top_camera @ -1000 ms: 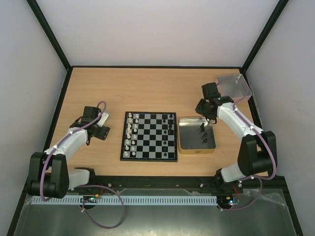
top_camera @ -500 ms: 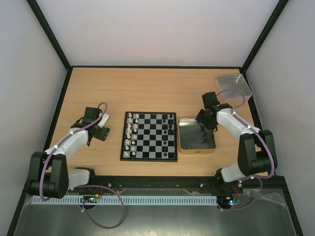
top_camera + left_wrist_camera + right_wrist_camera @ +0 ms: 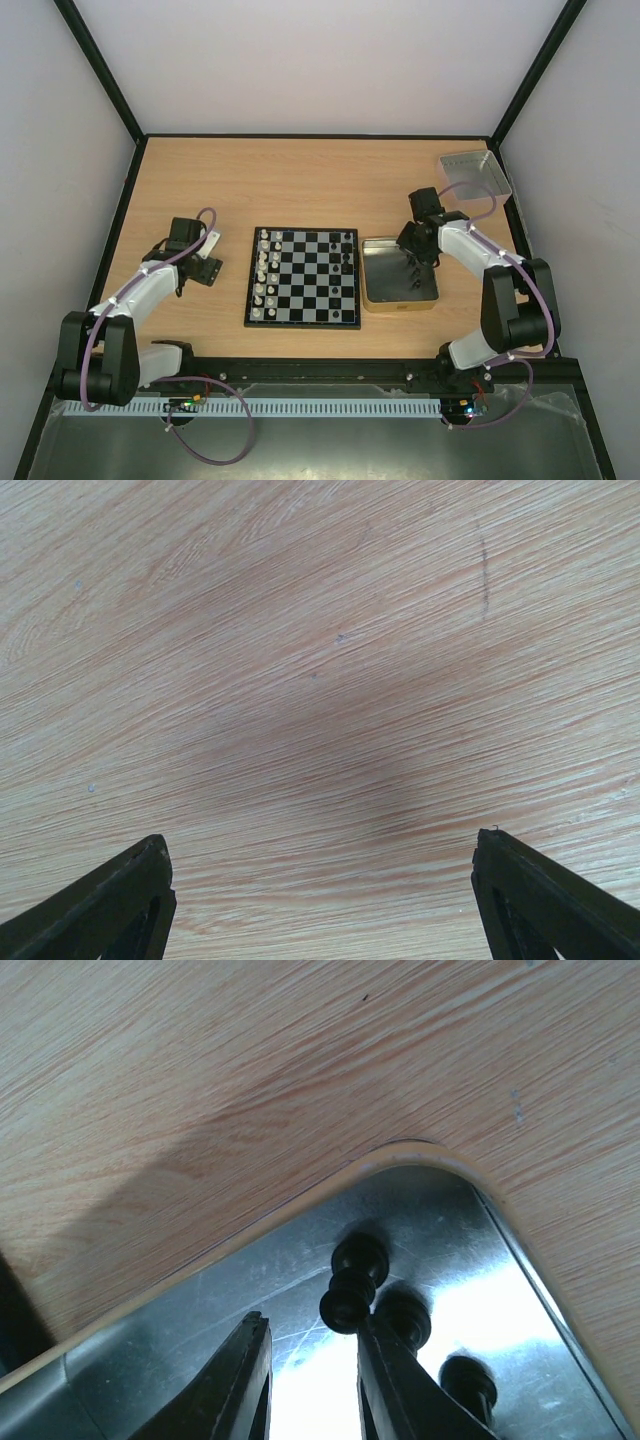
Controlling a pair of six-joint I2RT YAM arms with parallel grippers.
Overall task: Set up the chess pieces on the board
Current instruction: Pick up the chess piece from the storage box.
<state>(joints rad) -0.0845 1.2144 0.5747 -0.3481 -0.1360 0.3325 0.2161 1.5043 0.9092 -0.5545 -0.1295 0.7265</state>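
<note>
The board [image 3: 310,285] lies at mid-table. Whitish-silver chess pieces [image 3: 263,270] fill its two left columns, and a few black pieces [image 3: 346,252] stand near its right edge. More black pieces [image 3: 412,270] lie in the gold-tan tin [image 3: 400,306] to its right. My right gripper [image 3: 418,246] is low inside the tin's far corner. In the right wrist view it [image 3: 312,1325] is narrowly open with nothing between the jaws. A black piece [image 3: 352,1280] lies just past the right fingertip [image 3: 385,1360], with two more [image 3: 408,1318] beside it. My left gripper [image 3: 205,266] is wide open over bare wood [image 3: 320,850].
A grey square tray [image 3: 473,175] sits at the far right corner, behind the right arm. The tin's curved rim [image 3: 300,1200] runs just ahead of the right fingers. Dark rails frame the wooden table [image 3: 300,180].
My right gripper has moved from near the grey tray toward me and down into the tin's far corner. The left arm has not moved.
</note>
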